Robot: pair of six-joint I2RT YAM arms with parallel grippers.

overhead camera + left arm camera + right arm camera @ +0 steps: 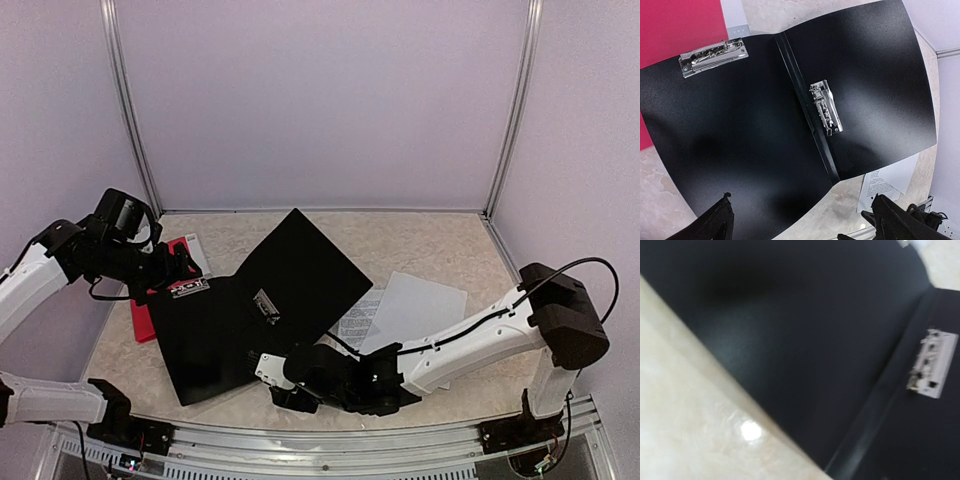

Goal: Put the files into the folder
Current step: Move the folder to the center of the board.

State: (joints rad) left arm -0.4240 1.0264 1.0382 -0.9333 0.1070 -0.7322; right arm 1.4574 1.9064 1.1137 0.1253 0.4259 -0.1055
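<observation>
Two robot arms reach over a pale, marbled tabletop (430,240) with plain lilac walls behind it. At the centre lies a black folder (250,315), spread open with its inside facing up. One silver metal clip (826,106) sits just right of the folder's spine. A second clip (713,57) sits at the far edge of the folder's left panel. A red board (680,25) shows from under the folder's left side.

The files (420,310), loose white sheets, lie on the tabletop just right of the folder, outside it. The sheet nearest the folder is printed with dense black text, and its edge disappears under the folder's right panel. A blank sheet lies against it, further right of the folder.

The left tool (183,262) hovers over the folder's far-left corner, near the second clip. The left wrist view shows its two black fingers (715,222) spread wide apart with nothing between them.

The right tool (290,385) sits low at the folder's near edge, close to the spine. Its own camera gives only a blurred close view of the folder's black surface, the spine and one clip. No fingers are in sight there, but this tool is partly open.
</observation>
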